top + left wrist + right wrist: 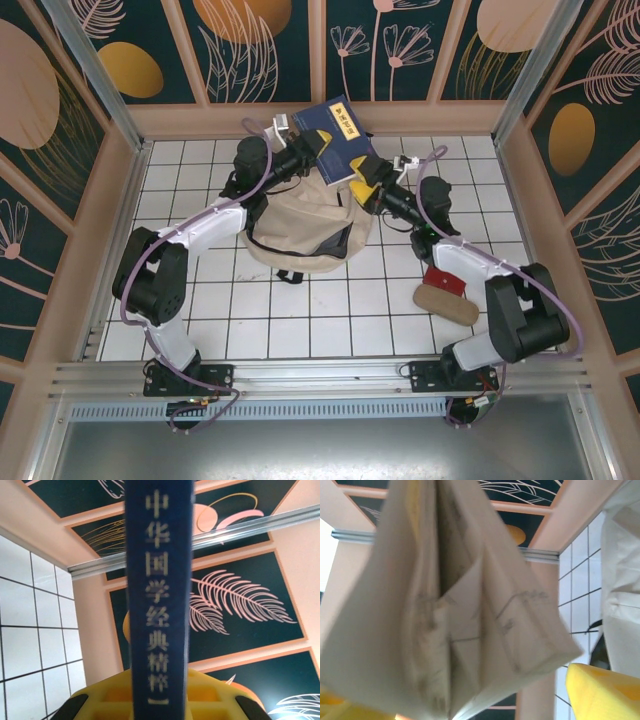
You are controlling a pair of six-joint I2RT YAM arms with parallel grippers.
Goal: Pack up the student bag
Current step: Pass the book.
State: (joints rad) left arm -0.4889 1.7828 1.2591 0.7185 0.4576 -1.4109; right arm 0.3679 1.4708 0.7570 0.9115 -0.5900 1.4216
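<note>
Clamp of left gripper (316,146) holds flat navy rectangular book (338,140) above beige fabric backpack (300,215); right gripper (364,178) released. Lower squarely inside.

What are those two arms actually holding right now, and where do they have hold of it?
The left tool grips the navy book at its spine, above the student bag. The right tool stands open at its page edge, gripping nothing.

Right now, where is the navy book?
In the top view the navy book is at the far middle of the table, held over the far edge of the student bag; the left wrist view shows the left fingers clamping its spine.
</note>
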